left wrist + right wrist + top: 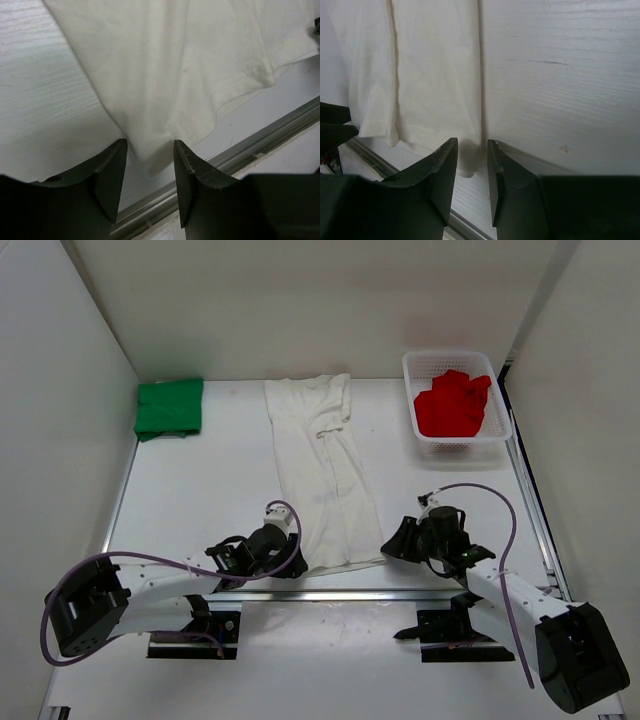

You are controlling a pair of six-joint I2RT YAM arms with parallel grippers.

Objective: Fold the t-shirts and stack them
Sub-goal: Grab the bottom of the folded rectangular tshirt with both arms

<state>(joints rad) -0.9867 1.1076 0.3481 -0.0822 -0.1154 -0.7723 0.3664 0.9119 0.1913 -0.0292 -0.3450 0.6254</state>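
A white t-shirt point(325, 475) lies flat mid-table, folded into a long strip running from back to front. At its near left corner is my left gripper point(297, 565), open. In the left wrist view the shirt's corner point(150, 145) lies between the spread fingertips point(120, 150). My right gripper point(390, 543) is open at the near right corner. In the right wrist view the hem's corner point(470, 162) sits in the gap between its fingers point(449, 150). A folded green t-shirt point(170, 407) rests at the back left. A red t-shirt point(453, 403) is bunched in the basket.
A white mesh basket point(412, 365) stands at the back right. A metal rail point(350, 593) runs along the table's near edge just below the shirt's hem, and shows as a rail point(260, 145) close to the left fingers. White walls enclose the left, back and right sides.
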